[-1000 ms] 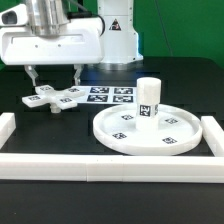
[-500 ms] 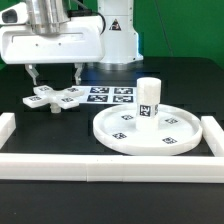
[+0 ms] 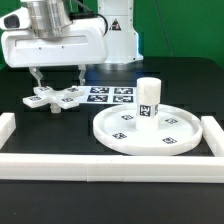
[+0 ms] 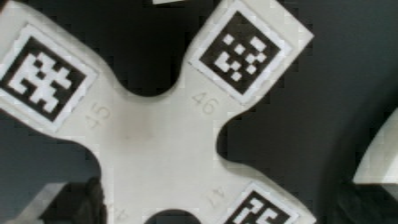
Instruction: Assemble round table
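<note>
The white cross-shaped base (image 3: 55, 97) stands on its short stem on the black table at the exterior view's left, with tags on its arms. It fills the wrist view (image 4: 160, 130). My gripper (image 3: 59, 78) hovers just above it, open and empty, with one finger on each side of the cross. The large round disc (image 3: 112, 141) lies at the exterior view's right. The short cylindrical leg (image 3: 149, 98) stands upright on the disc's middle.
The marker board (image 3: 112, 96) lies between the base and the disc. White border rails run along the front (image 3: 100, 166), the left (image 3: 5, 125) and the right (image 3: 213, 135). The arm's white base (image 3: 118, 35) stands behind.
My gripper has shifted slightly toward the exterior view's right over the cross-shaped base. The parts have not moved.
</note>
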Tool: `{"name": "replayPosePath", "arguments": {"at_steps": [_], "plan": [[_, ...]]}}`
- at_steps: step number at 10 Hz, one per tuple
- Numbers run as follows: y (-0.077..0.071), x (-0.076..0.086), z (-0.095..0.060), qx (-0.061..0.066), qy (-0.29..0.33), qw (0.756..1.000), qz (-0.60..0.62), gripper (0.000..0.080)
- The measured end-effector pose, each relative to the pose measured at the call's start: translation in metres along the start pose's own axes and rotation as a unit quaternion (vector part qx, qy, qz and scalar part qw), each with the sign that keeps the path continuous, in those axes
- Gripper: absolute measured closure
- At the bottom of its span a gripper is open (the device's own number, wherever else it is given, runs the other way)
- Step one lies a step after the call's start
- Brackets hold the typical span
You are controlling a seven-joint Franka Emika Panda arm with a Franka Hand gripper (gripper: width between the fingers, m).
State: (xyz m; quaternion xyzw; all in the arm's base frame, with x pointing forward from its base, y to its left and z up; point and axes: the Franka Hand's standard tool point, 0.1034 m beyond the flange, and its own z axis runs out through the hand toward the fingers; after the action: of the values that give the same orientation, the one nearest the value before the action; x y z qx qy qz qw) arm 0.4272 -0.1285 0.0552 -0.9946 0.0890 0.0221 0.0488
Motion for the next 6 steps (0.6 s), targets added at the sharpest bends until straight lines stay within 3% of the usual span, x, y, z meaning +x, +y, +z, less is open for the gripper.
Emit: {"name": "replayPosePath", "arguments": {"at_steps": [2, 3, 6], "plan": [[0.011, 0.005, 0.002, -0.034, 0.028, 0.998, -0.038, 0.015], [0.021, 0.003, 0.004, -0.038, 0.036, 0.998, -0.035, 0.015], [0.022, 0.003, 0.005, -0.037, 0.035, 0.998, -0.032, 0.015]]}}
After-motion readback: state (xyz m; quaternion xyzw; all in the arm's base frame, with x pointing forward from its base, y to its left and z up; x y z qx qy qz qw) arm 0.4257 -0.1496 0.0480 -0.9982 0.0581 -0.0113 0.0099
